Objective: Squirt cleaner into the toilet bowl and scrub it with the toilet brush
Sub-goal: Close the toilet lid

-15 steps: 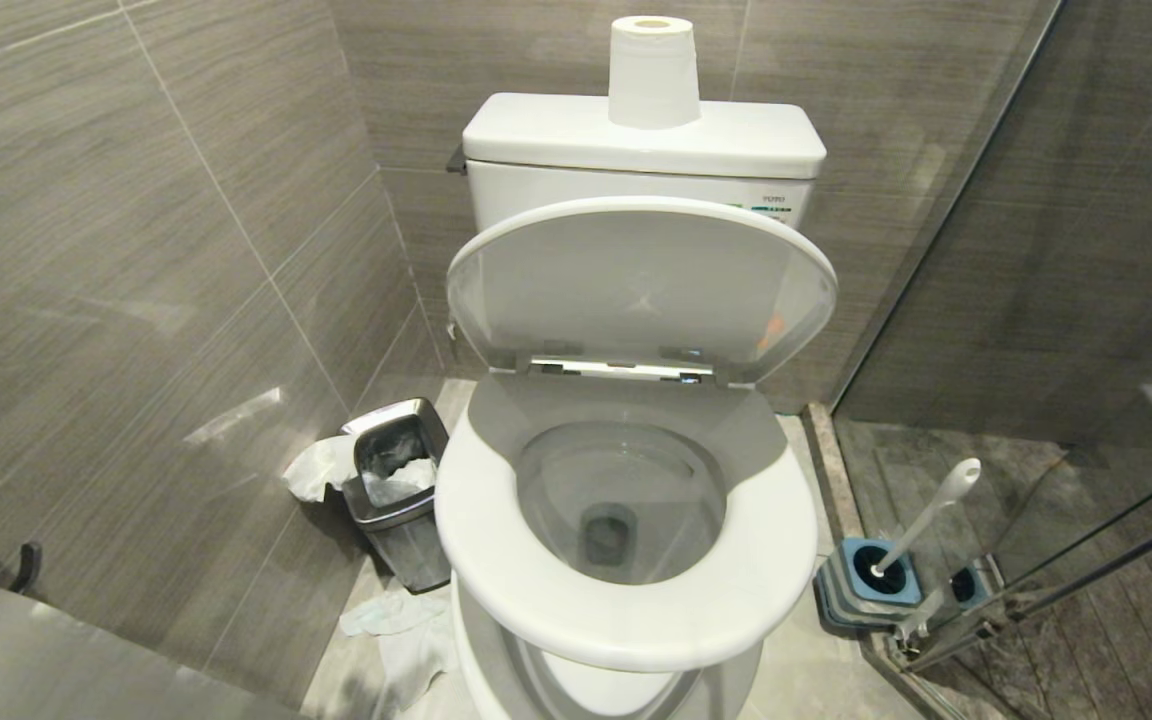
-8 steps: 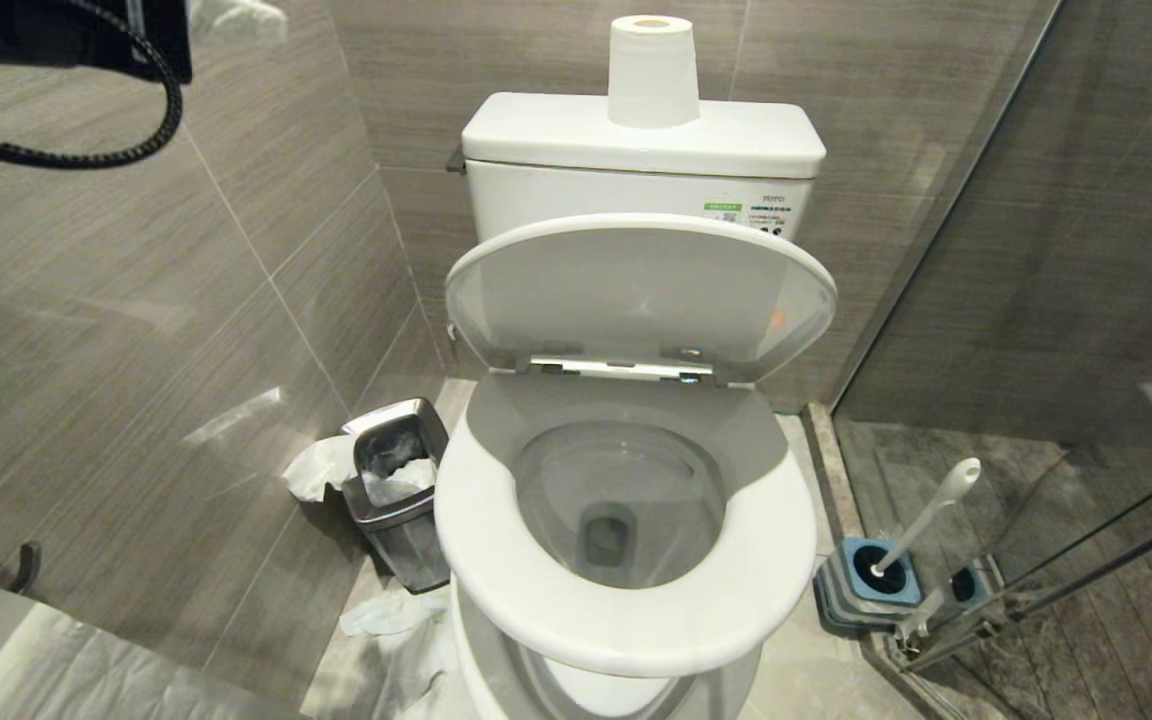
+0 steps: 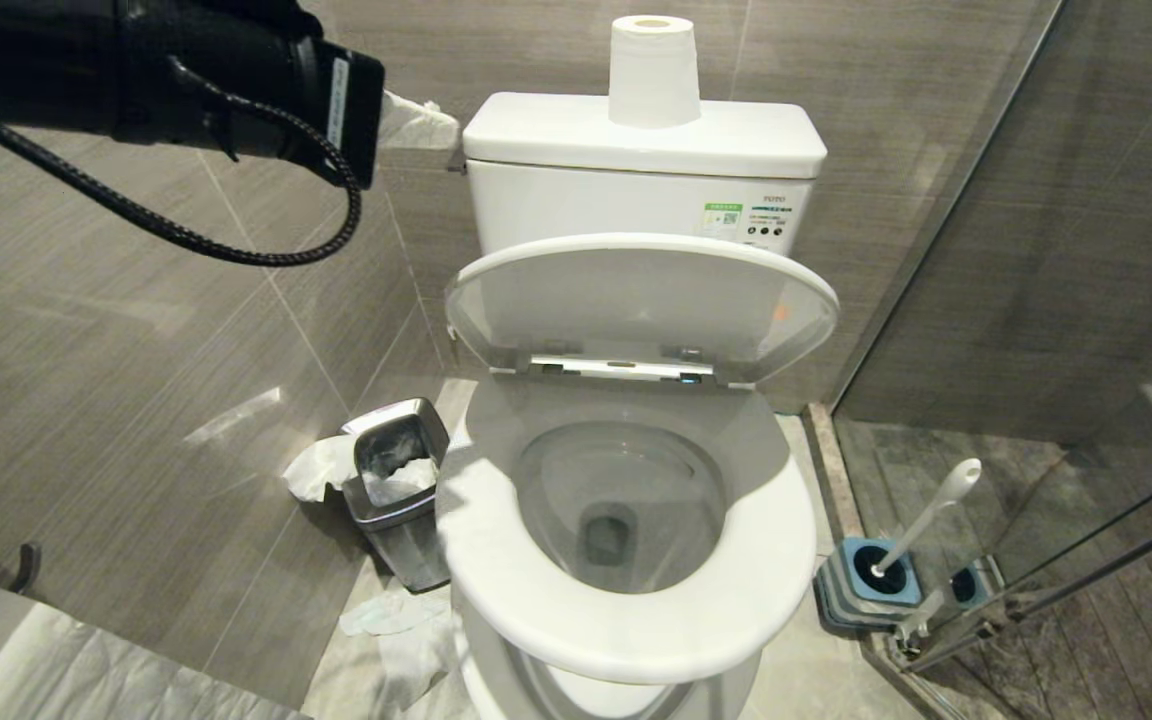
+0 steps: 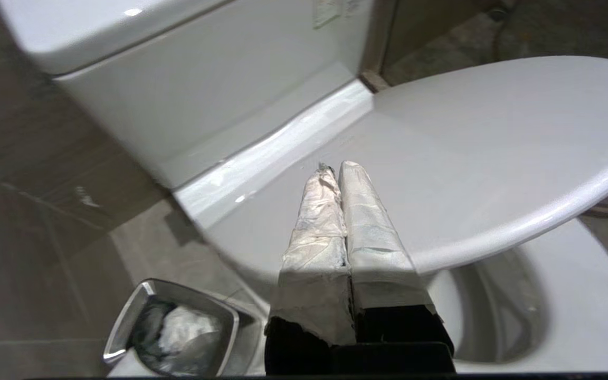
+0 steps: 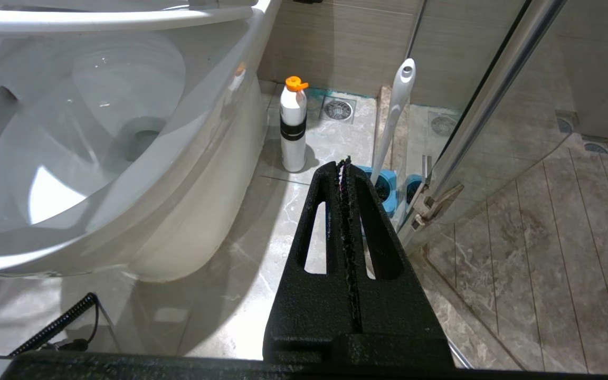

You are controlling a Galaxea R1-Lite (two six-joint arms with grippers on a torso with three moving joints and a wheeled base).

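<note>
The white toilet bowl [image 3: 636,470] stands open, its seat [image 3: 496,560] down and its lid [image 3: 636,300] leaning forward off the tank. My left gripper [image 3: 446,122], fingers wrapped in white, is shut and empty at the tank's left corner. In the left wrist view this left gripper [image 4: 338,168] points at the lid's back [image 4: 494,148]; contact cannot be told. The toilet brush [image 3: 926,520] stands in its blue holder [image 3: 861,590] right of the bowl. My right gripper [image 5: 345,162] is shut and empty low beside the bowl. The cleaner is a white, orange-capped bottle [image 5: 293,124] on the floor.
A steel waste bin [image 3: 391,470] with tissue stands left of the bowl, and more tissue [image 3: 396,620] lies on the floor. A toilet roll [image 3: 651,70] sits on the tank [image 3: 636,190]. A glass shower door [image 3: 1036,400] closes off the right side, just behind the brush.
My left arm has come in from the upper left and moved right to the tank's corner. The lid has tipped further forward, uncovering the tank's label.
</note>
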